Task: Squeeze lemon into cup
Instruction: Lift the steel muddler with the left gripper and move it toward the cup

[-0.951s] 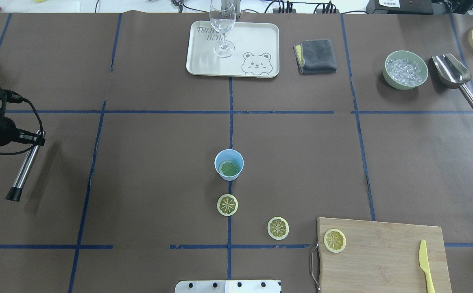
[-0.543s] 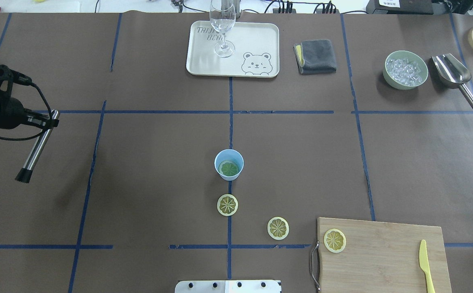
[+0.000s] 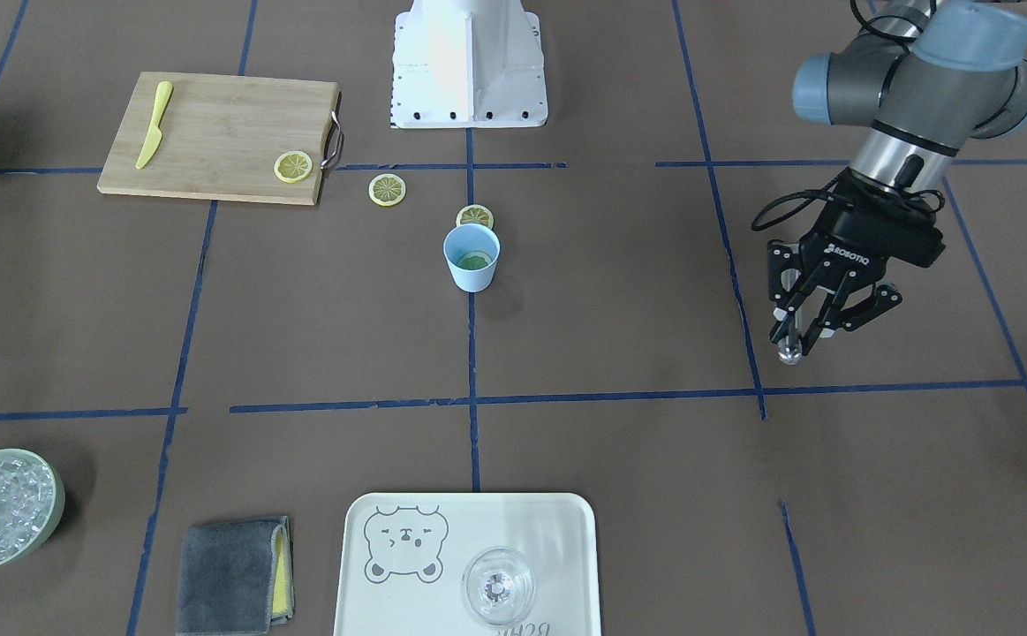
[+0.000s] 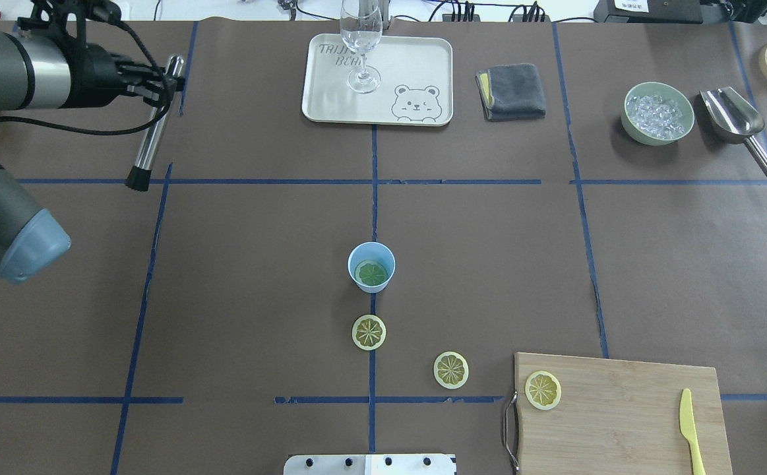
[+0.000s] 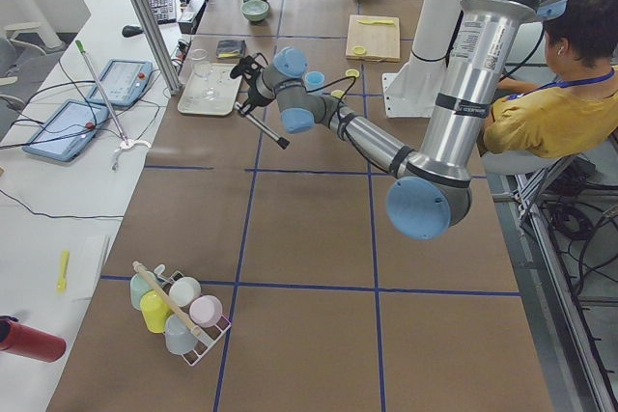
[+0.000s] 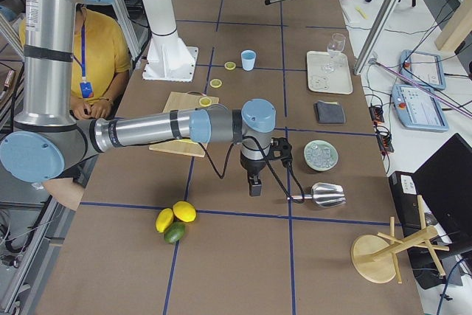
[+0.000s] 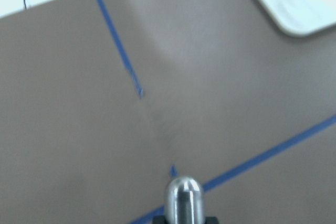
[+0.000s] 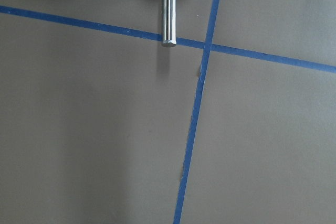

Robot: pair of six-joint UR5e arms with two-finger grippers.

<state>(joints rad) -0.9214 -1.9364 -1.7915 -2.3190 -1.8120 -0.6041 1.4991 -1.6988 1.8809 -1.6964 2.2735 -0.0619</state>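
**Left jaws grip a steel rod, well away from the cup**

Left jaws are clamped tight on a steel rod [image 4: 153, 125] with a black tip. They hold it above the surface [image 4: 258, 231] at about 10 o'clock from the cup [image 4: 370, 266] in the overhead view, well apart from it. The rod slants, with its black tip toward the robot. Whether the right jaws are wide or narrow cannot be told. They show only in the right-side view, pointing down near a metal scoop [image 6: 327, 195].

The cup stands upright at the middle of the surface, with one slice of the lemon [image 4: 372, 274] lying flat inside. A second slice [image 4: 368, 332] lies near the cup at 6 o'clock. A third slice [image 4: 451, 370] lies at 5 o'clock, farther off. A fourth slice [image 4: 542, 390] rests on a corner of a wooden cutting board [image 4: 620, 422], where a yellow knife [image 4: 690, 429] also lies. At 12 o'clock, a clear glass [image 4: 361, 46] stands on a cream tray [image 4: 416, 66].
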